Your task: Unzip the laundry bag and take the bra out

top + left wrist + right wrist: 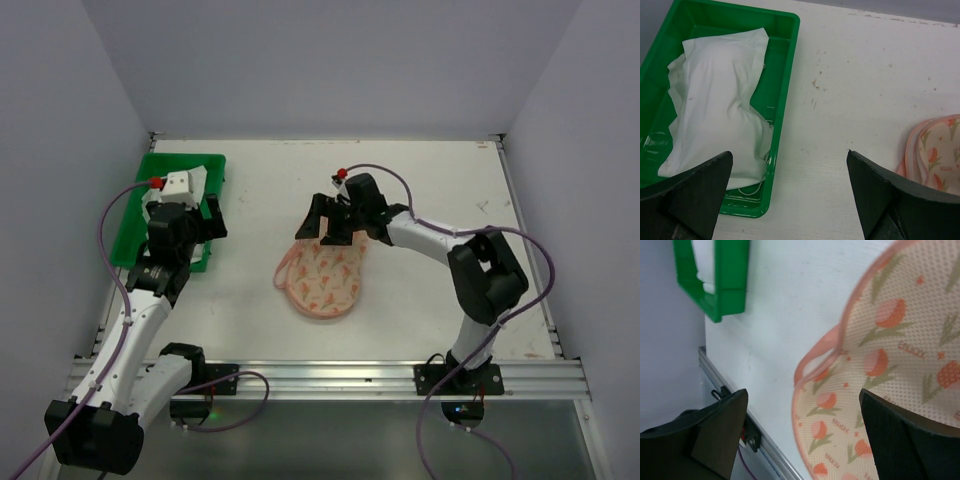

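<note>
Laundry bag [322, 280] lies beneath the right pincer [802, 392], released and angled; left pincer [790, 155] also released.

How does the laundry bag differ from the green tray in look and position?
The laundry bag is soft cream fabric with a printed pattern and pink edging; the green tray is plain plastic. The laundry bag lies flat mid-table; the green tray sits at the left side, holding a white cloth. Both rest on the white table.

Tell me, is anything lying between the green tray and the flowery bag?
Nothing. The left wrist view shows only bare white table between green tray and laundry bag.
</note>
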`<state>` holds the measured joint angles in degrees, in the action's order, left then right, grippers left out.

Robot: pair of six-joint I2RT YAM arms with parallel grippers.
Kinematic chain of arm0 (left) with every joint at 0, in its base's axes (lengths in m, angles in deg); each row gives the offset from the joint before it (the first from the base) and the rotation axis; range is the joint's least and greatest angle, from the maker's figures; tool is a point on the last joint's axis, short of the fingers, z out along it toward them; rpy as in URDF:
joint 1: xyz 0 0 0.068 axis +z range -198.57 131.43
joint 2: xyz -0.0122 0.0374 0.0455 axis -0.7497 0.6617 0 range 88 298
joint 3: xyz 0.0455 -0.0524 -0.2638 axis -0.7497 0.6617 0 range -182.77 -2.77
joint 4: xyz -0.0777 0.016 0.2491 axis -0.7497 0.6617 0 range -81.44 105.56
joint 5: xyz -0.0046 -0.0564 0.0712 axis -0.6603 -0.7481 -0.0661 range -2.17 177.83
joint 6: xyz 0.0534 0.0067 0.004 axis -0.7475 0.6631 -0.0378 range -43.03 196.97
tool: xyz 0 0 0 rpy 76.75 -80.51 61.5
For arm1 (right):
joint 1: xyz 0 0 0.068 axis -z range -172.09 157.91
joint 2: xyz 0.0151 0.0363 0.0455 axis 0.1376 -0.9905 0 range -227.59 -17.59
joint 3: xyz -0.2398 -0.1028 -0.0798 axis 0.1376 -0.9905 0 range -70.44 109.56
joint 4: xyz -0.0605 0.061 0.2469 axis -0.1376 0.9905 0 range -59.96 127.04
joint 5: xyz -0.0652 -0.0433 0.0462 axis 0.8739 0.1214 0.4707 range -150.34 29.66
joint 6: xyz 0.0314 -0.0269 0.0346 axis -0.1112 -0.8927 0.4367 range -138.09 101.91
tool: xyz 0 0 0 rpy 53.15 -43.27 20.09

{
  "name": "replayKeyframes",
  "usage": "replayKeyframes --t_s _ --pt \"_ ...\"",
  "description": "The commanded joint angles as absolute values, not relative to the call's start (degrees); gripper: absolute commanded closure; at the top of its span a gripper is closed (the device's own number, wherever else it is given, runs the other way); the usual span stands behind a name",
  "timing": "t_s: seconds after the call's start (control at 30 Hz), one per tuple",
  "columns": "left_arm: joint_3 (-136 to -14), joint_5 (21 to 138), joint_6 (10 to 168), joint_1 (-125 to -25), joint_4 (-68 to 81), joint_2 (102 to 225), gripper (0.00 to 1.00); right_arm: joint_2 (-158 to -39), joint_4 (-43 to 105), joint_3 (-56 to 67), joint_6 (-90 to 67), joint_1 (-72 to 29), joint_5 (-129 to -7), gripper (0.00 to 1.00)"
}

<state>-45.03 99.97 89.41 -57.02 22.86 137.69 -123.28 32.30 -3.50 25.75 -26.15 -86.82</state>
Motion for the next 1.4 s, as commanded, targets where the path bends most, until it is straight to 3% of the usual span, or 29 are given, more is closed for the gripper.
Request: replayKeyframes --t_s 0.0,0.27,0.47,0.77,1.1,1.37 --pt "-44.5 98.9 89.2 -57.5 20.4 137.0 0.00 -115.1 35.0 0.7 20.1 -26.2 -85.4 0.05" --pt "-51.2 99.1 91.8 -57.5 29.3 133.9 0.00 -104.1 42.3 -2.3 15.6 -19.6 -75.9 0.01" --pt "-58.6 100.7 93.5 -57.4 40.0 130.6 0.00 -87.4 49.9 -6.2 9.6 -13.5 -63.3 0.01" --pt "-68.6 107.3 93.4 -57.4 53.3 120.6 0.00 -56.9 60.8 -9.9 2.9 -13.0 -45.0 0.01" --pt "-72.6 117.4 95.3 -60.4 61.3 105.8 0.00 -30.9 64.8 -14.8 -0.6 -13.0 -43.1 0.01" --pt "-72.7 118.9 96.4 -63.8 64.1 101.1 0.00 -21.9 67.5 -18.2 0.5 -13.1 -44.6 0.01"
